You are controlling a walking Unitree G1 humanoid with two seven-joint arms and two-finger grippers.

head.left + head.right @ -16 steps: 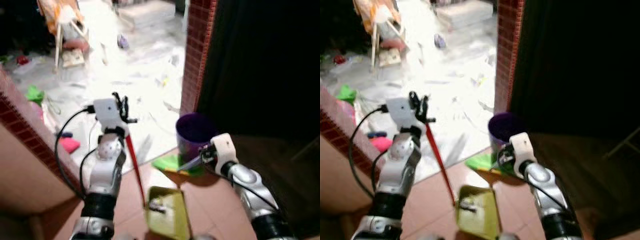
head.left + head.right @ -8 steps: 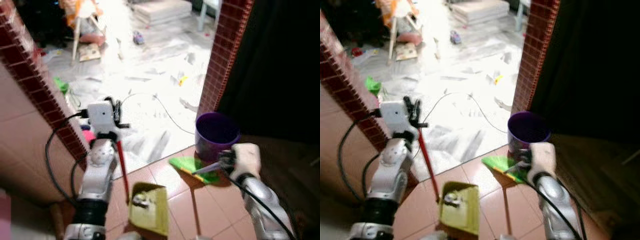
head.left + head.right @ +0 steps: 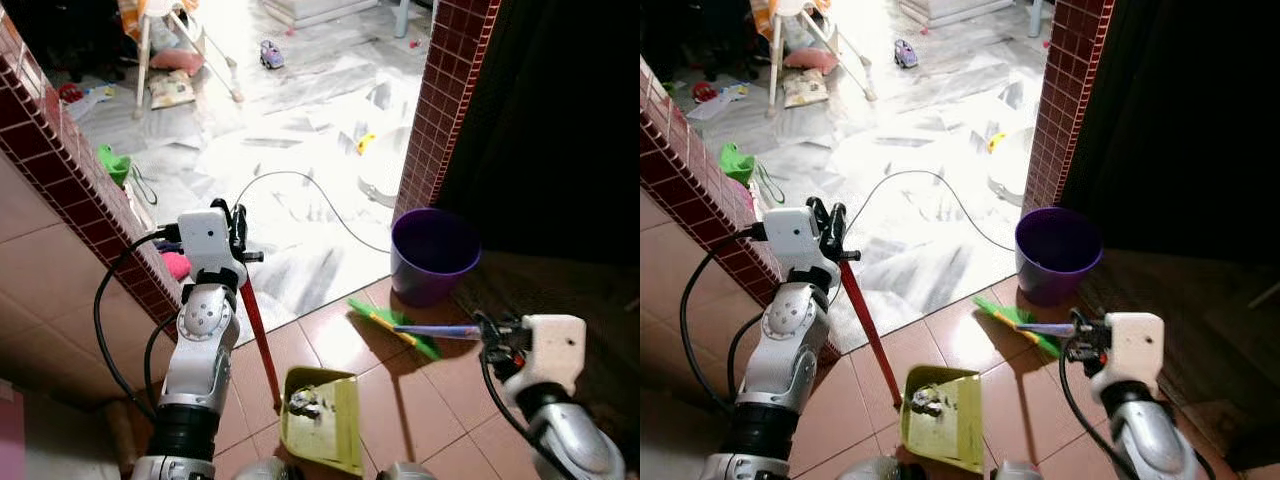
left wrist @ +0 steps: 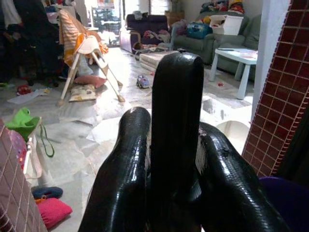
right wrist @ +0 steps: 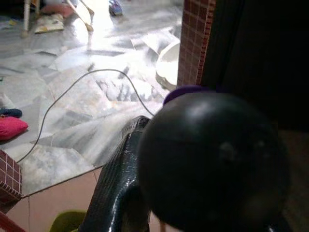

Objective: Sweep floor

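Left gripper (image 3: 238,228), forearm level, has its jaws clamped on the red-handled yellow plastic dustpan (image 3: 322,418). Right gripper (image 3: 490,330), forearm level, jaws closed round the green-bristled broom (image 3: 393,326) beside a purple plastic bucket (image 3: 434,253).

Your left gripper (image 3: 238,222) closes its jaws on the dustpan handle (image 3: 258,335), which slants down to the dustpan (image 3: 322,420) on the floor (image 3: 330,345) below and right of them. Your right gripper (image 3: 492,331) holds the broom (image 3: 400,327), its head left of those jaws. The bucket (image 3: 434,254) stands beyond the broom, beside the brick pillar (image 3: 450,90).
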